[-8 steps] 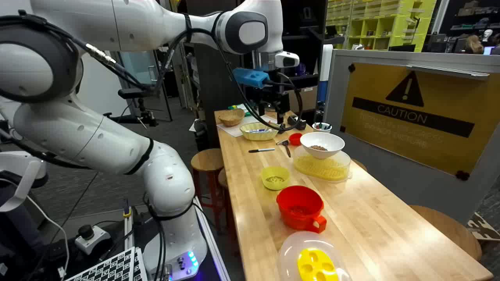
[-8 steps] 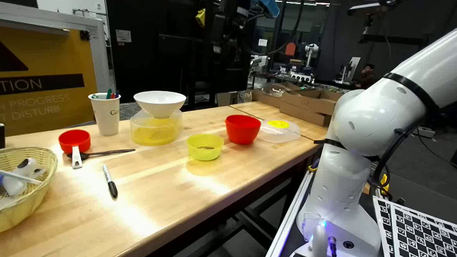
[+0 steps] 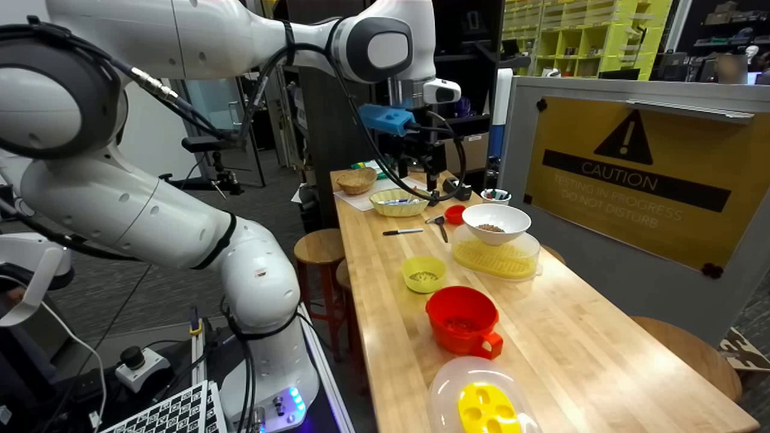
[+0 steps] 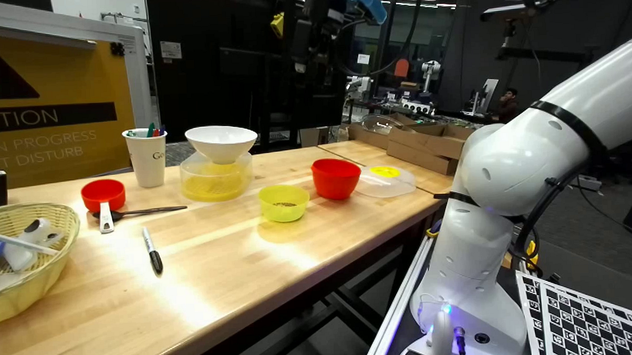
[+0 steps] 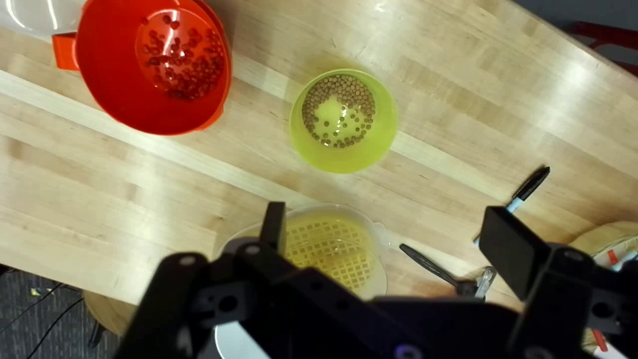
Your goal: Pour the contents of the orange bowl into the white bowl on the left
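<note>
The end effector (image 5: 389,232) hung above the tabletop (image 5: 99,214), its two fingers (image 5: 273,227) spread wide apart with only air between them. In the wrist view, a black utensil (image 5: 431,264) showed in the gap between the fingers, on the tabletop below. A black-capped marker (image 5: 532,182) lay partly hidden behind one finger, with a basket (image 5: 605,234) just outside that finger; a clear container (image 5: 378,279) with a yellow grid (image 5: 329,244) showed partly behind the other finger. In both exterior views the white bowl (image 3: 508,219) stood upright on that container, lower than the end effector and apart from it. Brown bits (image 3: 490,228) lay inside it.

Out ahead of the end effector sat a yellow-green bowl (image 5: 356,157) holding small round brown pieces (image 5: 344,89). Farther out, off to the side of the finger nearer the container, the orange bowl (image 5: 114,99) stood upright on the tabletop, well apart from the end effector. Small red-looking pieces (image 5: 194,75) lay in it, thickest toward the yellow-green bowl, and its handle (image 5: 65,51) pointed the other way. Just past the orange bowl, farther again from the end effector, lay a translucent dish (image 3: 448,385) with a yellow piece (image 3: 488,412) on it.
</note>
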Robot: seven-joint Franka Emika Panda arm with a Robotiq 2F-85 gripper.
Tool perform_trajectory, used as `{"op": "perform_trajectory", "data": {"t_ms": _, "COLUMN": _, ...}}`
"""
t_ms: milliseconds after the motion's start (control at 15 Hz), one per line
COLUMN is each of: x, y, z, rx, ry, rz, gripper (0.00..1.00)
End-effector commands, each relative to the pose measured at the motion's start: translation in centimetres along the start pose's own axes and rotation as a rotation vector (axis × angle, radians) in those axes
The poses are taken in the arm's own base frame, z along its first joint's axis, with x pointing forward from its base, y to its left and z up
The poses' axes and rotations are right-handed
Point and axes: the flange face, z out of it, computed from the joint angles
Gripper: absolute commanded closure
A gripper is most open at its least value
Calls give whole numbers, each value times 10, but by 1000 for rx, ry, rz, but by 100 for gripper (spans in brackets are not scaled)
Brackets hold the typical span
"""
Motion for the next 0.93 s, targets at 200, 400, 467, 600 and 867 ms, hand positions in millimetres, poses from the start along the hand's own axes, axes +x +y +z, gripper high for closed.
{"op": "perform_trajectory", "data": {"t_ms": 200, "x": 0, "y": 0, "z": 0, "rx": 0, "ry": -1, "rz": 0, "gripper": 0}}
{"op": "perform_trajectory", "data": {"t_ms": 400, "x": 0, "y": 0, "z": 0, "rx": 0, "ry": -1, "rz": 0, "gripper": 0}}
{"op": "perform_trajectory", "data": {"t_ms": 467, "x": 0, "y": 0, "z": 0, "rx": 0, "ry": -1, "rz": 0, "gripper": 0}}
{"op": "perform_trajectory", "data": {"t_ms": 600, "x": 0, "y": 0, "z": 0, "rx": 0, "ry": -1, "rz": 0, "gripper": 0}}
{"op": "perform_trajectory", "data": {"t_ms": 867, "x": 2, "y": -6, "z": 8, "rx": -6, "ry": 1, "rz": -6, "gripper": 0}}
